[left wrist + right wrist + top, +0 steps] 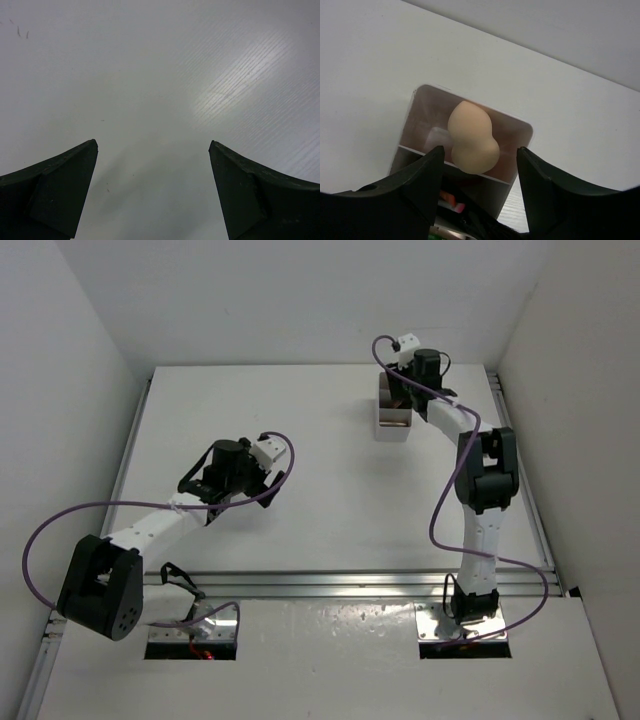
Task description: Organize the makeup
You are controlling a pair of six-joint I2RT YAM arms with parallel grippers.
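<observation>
Left arm (150, 530): bent low, reaching inward
Left tool (153, 145): spread wide
Right arm (480, 500): stretched far forward
Right tool (480, 150): jaws parted

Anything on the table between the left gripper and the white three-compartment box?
Nothing: top view shows bare white tabletop between the left gripper and the white rectangular three-compartment box.

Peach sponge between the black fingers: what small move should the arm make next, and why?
Probably lift the right end effector up, away from the white box. Its fingers stand apart with gaps on both sides of the peach sponge, which seems to lie in the box's far compartment, so it looks released.
</observation>
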